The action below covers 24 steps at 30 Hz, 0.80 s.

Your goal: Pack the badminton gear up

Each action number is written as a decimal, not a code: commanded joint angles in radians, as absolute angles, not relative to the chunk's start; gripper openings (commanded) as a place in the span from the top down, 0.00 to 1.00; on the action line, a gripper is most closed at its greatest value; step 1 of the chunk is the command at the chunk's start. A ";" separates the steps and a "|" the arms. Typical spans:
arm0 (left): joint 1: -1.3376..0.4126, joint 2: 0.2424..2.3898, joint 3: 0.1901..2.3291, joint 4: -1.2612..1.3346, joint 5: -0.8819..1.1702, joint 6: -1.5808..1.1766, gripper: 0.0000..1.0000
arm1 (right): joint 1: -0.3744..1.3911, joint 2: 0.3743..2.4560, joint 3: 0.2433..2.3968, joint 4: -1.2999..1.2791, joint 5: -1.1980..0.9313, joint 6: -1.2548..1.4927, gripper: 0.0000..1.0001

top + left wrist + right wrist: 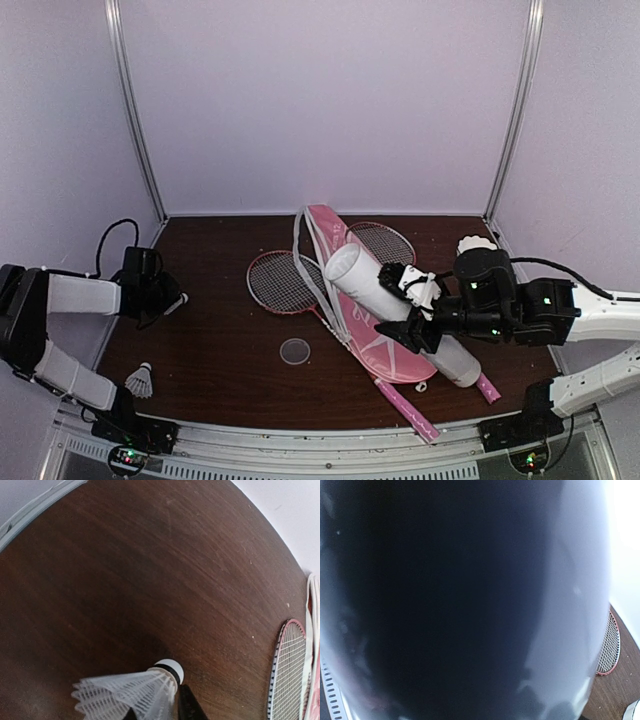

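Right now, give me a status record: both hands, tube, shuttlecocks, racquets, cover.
left hand: closing on shuttlecock, feathers between its fingers
right hand: gripping white tube, open end toward the back left
loose shuttlecock: on the table by the left arm's base
near racquet: flat, left of the cover
far racquet: head showing right of the cover
cover: on the table, tube across it

The dark wood table (220,330) bears a left racquet (283,283) and a right racquet (385,238), heads near the middle, pink handles running to the front right. A pink cover (372,345) lies slantwise over them. A round dish (295,350) sits alone in front of the left racquet. A shuttlecock (141,380) lies near the front left edge.
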<state>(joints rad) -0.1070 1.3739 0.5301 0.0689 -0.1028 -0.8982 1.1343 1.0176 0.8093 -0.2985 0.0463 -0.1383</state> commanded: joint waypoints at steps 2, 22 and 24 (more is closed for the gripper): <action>-0.097 1.446 0.603 0.168 -0.069 -0.857 0.94 | 1.129 0.999 0.808 -0.305 0.069 -0.138 0.62; -0.599 0.964 1.079 -0.360 0.547 -0.166 1.00 | 1.134 0.986 0.804 -0.314 0.051 -0.209 0.62; -0.682 0.975 1.132 -0.395 0.566 -0.137 1.00 | 1.134 0.997 0.815 -0.326 0.051 -0.209 0.62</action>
<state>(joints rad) -0.5644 0.9630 1.0599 -0.2974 0.4046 -0.2760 1.1328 0.9981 0.7967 -0.3256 0.0490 -0.1925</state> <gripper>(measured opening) 0.009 0.634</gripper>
